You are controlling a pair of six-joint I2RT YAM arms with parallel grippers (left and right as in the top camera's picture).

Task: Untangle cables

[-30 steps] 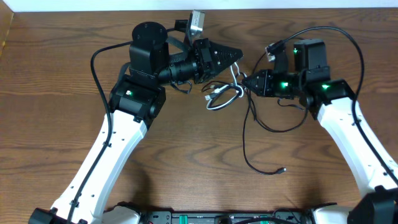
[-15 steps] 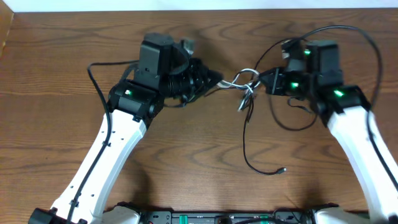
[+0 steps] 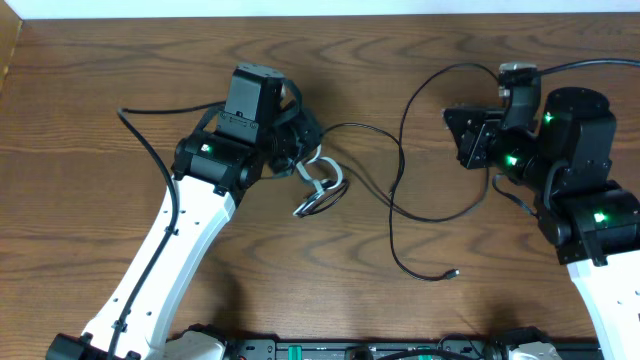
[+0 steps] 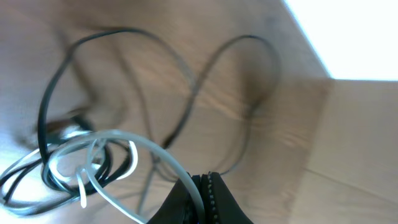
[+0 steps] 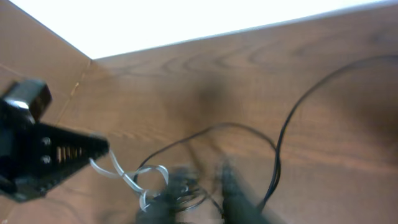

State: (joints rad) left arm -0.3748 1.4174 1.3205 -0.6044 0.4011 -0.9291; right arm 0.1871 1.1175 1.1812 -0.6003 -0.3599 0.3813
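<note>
The left arm (image 3: pixel 170 250) runs its white link up from the near left toward the white cable (image 3: pixel 320 188); its black wrist bends to the right and ends just beside that cable; the left hand (image 4: pixel 208 186) is closed tight, tips pinching the cable, whose loops lie just past them; the right arm (image 3: pixel 600 290) stands well to the right of the cable, wrist turned left toward it; the right hand (image 5: pixel 199 196) is blurred in its own camera, its two fingers (image 5: pixel 233 186) a little apart, well away from the cable.
</note>
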